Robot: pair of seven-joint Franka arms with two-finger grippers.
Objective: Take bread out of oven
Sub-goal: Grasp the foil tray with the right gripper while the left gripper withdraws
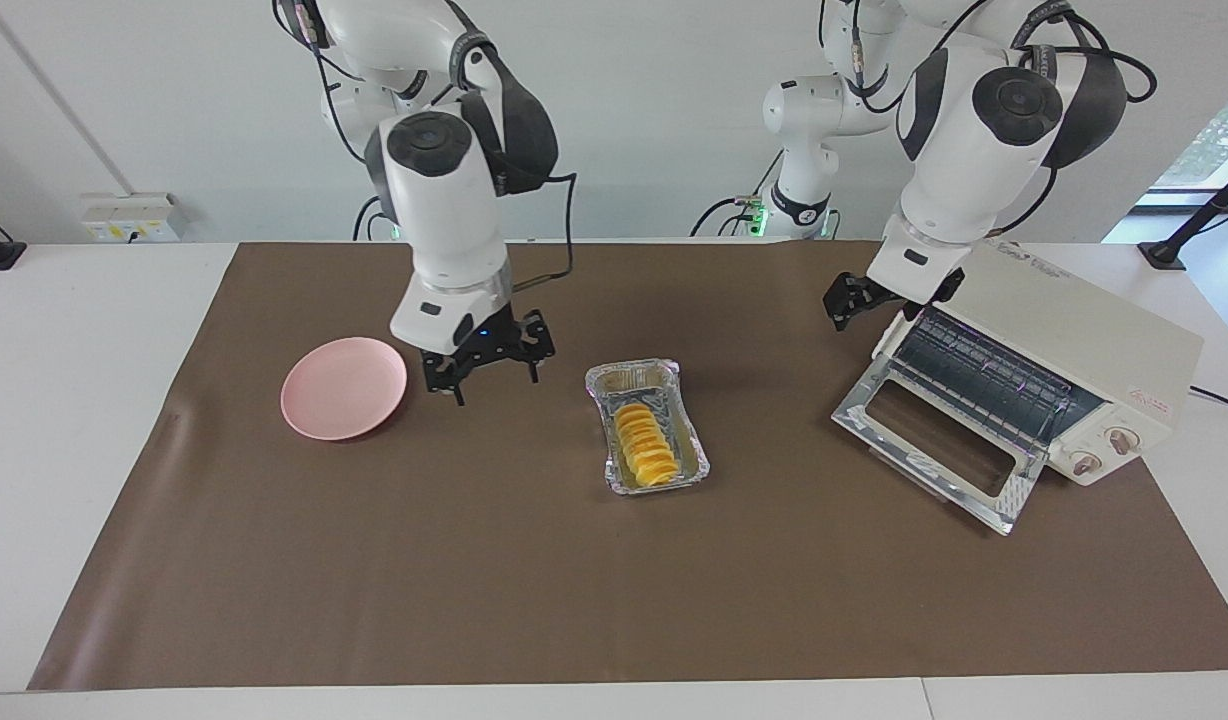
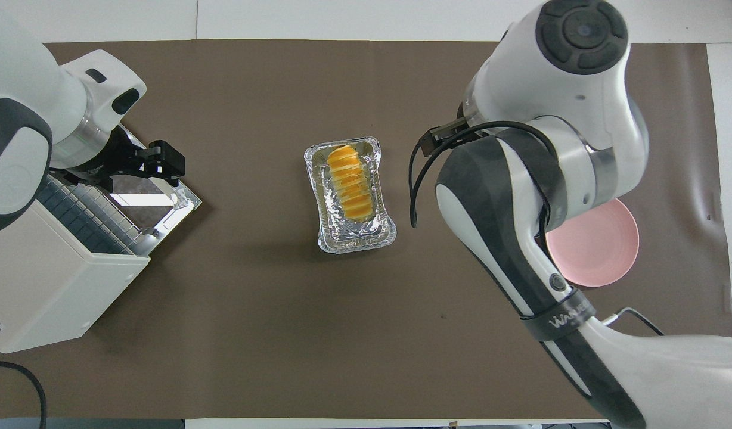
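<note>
The bread (image 1: 642, 442) (image 2: 349, 182), a golden ridged loaf, lies in a crinkled foil tray (image 1: 629, 378) (image 2: 357, 241) on the cloth at mid-table. The cream oven (image 1: 1084, 330) (image 2: 50, 280) stands at the left arm's end, its glass door (image 1: 934, 440) (image 2: 163, 205) folded down and its wire rack (image 1: 984, 380) bare. My left gripper (image 1: 852, 300) (image 2: 163, 162) hangs open over the door, holding nothing. My right gripper (image 1: 489, 382) hovers open and empty well above the cloth, between the tray and a pink plate (image 1: 344, 387) (image 2: 598, 250). In the overhead view its own arm hides it.
A brown cloth (image 1: 474, 560) covers most of the white table. The open oven door juts toward the table's middle. Two knobs (image 1: 1104, 452) sit at the oven's front corner. A black cable (image 2: 20, 381) runs by the oven, nearer to the robots.
</note>
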